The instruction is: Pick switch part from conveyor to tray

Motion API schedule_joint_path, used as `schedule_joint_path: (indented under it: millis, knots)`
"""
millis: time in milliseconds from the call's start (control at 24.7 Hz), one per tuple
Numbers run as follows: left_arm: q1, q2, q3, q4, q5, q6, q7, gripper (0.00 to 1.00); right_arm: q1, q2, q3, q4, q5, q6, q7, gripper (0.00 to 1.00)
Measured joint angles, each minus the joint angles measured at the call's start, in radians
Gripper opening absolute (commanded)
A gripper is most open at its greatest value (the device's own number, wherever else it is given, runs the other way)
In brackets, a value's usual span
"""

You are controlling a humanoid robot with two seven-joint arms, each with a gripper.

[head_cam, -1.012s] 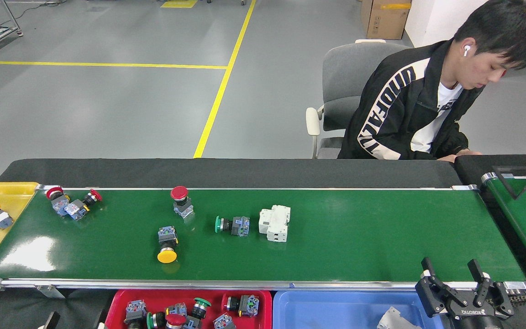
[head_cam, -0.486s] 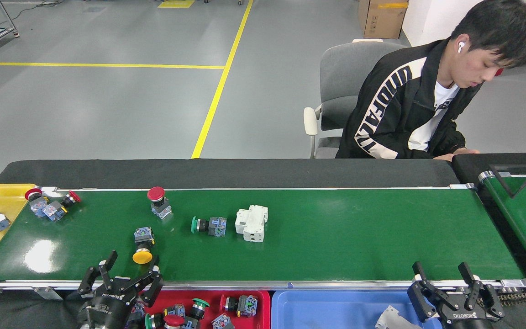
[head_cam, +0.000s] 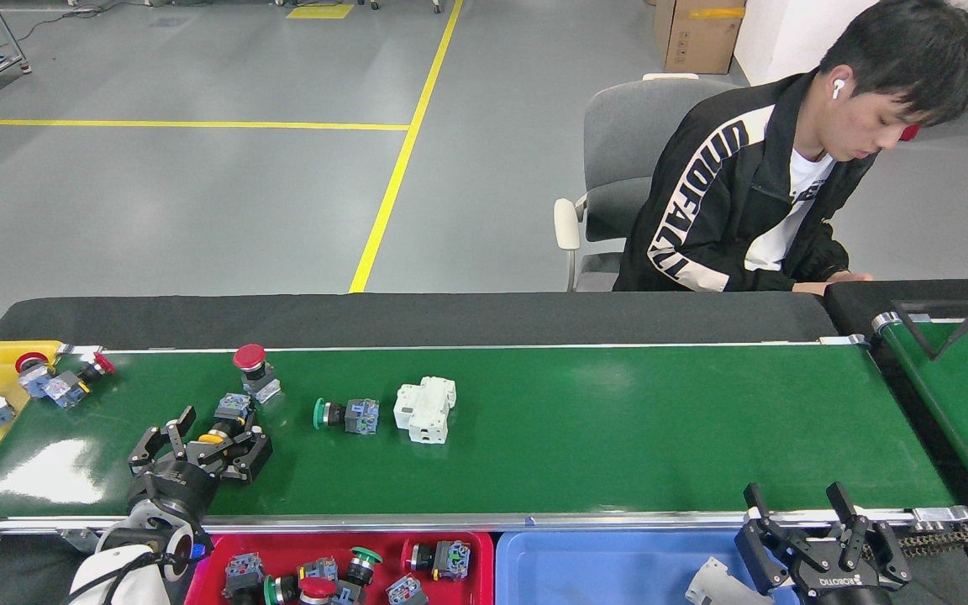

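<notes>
Glossy dark-green conveyor belt (head_cam: 618, 437) with silver rails | left gripper (head_cam: 207, 444) spread, fingers straddling yellow-capped push-button switch part (head_cam: 223, 424), not yet pinched | red plastic tray (head_cam: 484, 546) just behind the pincer | right gripper (head_cam: 820, 546) spread, idle | risk: belt drift could carry the part sideways, so closing fingers clip its cap.

Conveyor (head_cam: 618, 437): right half bare belt, open passage from the white breaker (head_cam: 425, 409) to the far end. Left half crowded: green-capped switch (head_cam: 346, 414) just beside the breaker, red-capped switch (head_cam: 254, 370) near the far rail, two more switches (head_cam: 60, 380) at the left end. Left gripper (head_cam: 202, 441) sits over a yellow-capped switch (head_cam: 228, 420). Red tray (head_cam: 349, 546) holds several parts.
</notes>
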Motion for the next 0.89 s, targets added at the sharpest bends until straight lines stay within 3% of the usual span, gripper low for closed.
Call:
schedule_joint_path:
  millis: [162, 405, 445, 486, 526, 566, 728, 890]
  knots:
    - [0.073, 0.007, 0.003, -0.078, 0.091, -0.024, 0.004, 0.08, 0.0, 0.0, 0.009, 0.0, 0.0, 0.0, 0.0, 0.96]
    - [0.479, 0.01, 0.009, -0.532, 0.213, -0.128, 0.009, 0.11, 0.0, 0.0, 0.01, 0.0, 0.0, 0.001, 0.0, 0.96]
    - [0.566, 0.01, 0.008, -0.62, 0.219, -0.153, 0.016, 0.25, 0.0, 0.0, 0.011, 0.0, 0.0, 0.002, 0.0, 0.96]
    - [0.641, 0.011, 0.005, -0.692, 0.221, -0.184, 0.029, 0.56, 0.0, 0.0, 0.014, 0.0, 0.0, 0.002, 0.0, 0.96]
    - [0.704, 0.011, 0.001, -0.749, 0.221, -0.221, 0.04, 0.74, 0.0, 0.0, 0.015, 0.0, 0.0, 0.002, 0.0, 0.96]
    - [0.751, 0.01, -0.002, -0.789, 0.221, -0.255, 0.045, 1.0, 0.0, 0.0, 0.015, 0.0, 0.0, 0.002, 0.0, 0.96]
    - [0.78, 0.012, -0.019, -0.82, 0.218, -0.337, 0.062, 1.0, 0.001, 0.0, 0.015, -0.001, 0.0, 0.002, 0.0, 0.96]
    - [0.775, -0.015, 0.024, -0.823, 0.219, -0.329, 0.064, 1.0, 0.007, 0.0, 0.027, -0.001, 0.0, 0.002, 0.0, 0.96]
